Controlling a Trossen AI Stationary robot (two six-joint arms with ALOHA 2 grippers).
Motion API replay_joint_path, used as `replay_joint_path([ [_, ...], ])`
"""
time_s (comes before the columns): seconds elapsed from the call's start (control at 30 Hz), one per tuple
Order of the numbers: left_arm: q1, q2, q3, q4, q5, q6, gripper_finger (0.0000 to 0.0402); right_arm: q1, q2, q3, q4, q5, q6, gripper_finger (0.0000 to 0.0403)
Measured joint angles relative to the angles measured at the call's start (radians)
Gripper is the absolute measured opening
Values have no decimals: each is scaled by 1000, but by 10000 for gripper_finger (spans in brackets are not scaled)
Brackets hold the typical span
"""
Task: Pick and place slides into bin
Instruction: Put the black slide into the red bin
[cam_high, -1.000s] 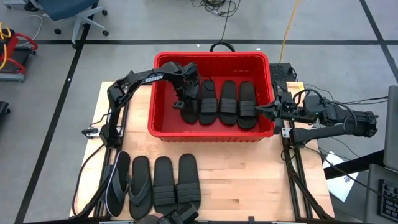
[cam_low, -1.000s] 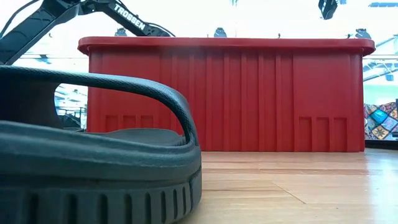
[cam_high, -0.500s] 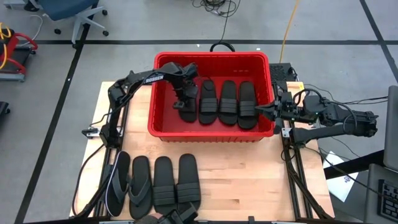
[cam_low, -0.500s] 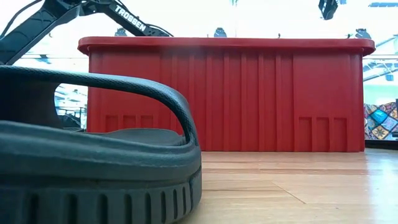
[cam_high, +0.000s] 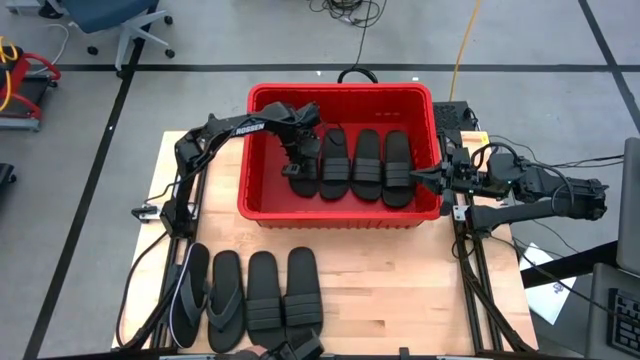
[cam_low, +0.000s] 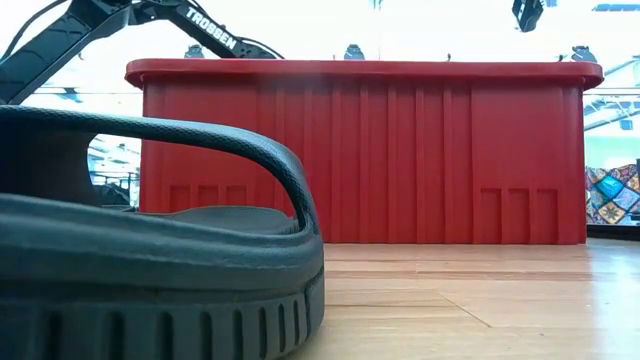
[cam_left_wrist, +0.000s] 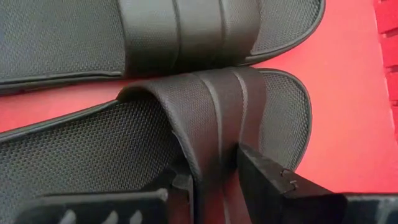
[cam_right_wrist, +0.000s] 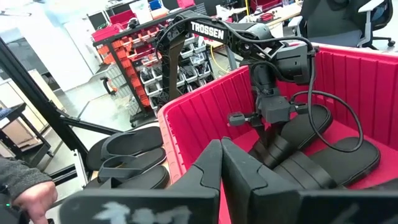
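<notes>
The red bin (cam_high: 340, 92) stands at the table's far middle. Three black slides (cam_high: 367, 162) lie side by side on its floor. A fourth slide (cam_left_wrist: 124, 137) lies sole down beside them, toward the bin's left wall. My left gripper (cam_high: 297, 165) reaches down into the bin over this slide, and its fingers (cam_left_wrist: 261, 177) stand on either side of the ribbed strap (cam_left_wrist: 217, 118). My right gripper (cam_high: 420, 178) hangs shut and level at the bin's right wall, holding nothing. Several more slides (cam_high: 247, 295) lie in a row near the table's near left edge. My left gripper comes from above, slanting down, with one finger on each side of the slide's ribbed strap (cam_left_wrist: 214, 155), across the strap's arch. The slide rests flat on the bin's floor. Whether the fingers touch the strap, I cannot tell.
One slide (cam_low: 150, 250) lies close to the low camera and fills its left half. The bin's tall ribbed wall (cam_low: 360, 160) closes off the far side. Bare wood (cam_high: 400, 280) lies right of the row of slides. A person's sleeve (cam_right_wrist: 18, 180) shows beyond the table.
In the high view the slide under my left gripper shows less of its near end than before; it has shifted slightly inside the bin. The gripper has kept its place over it.
</notes>
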Motion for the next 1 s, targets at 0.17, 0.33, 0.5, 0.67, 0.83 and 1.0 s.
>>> replay_joint_path([
  [0.17,-10,0,0,21,-1,-19,93,0,0,0,0,0,-1,0],
  [0.33,-8,0,0,34,9,-97,118,0,0,0,0,-21,0,0],
  [0.5,-9,-1,0,45,-2,-175,196,0,0,0,0,-21,-3,0],
  [0.67,-21,-1,0,42,-47,-234,281,0,0,0,0,-21,-3,0],
  [0.83,-53,-13,2,24,-108,-212,339,0,0,0,0,-21,-4,0],
  [1.0,-101,-50,2,-18,-180,-180,357,0,0,0,0,-22,-28,0],
])
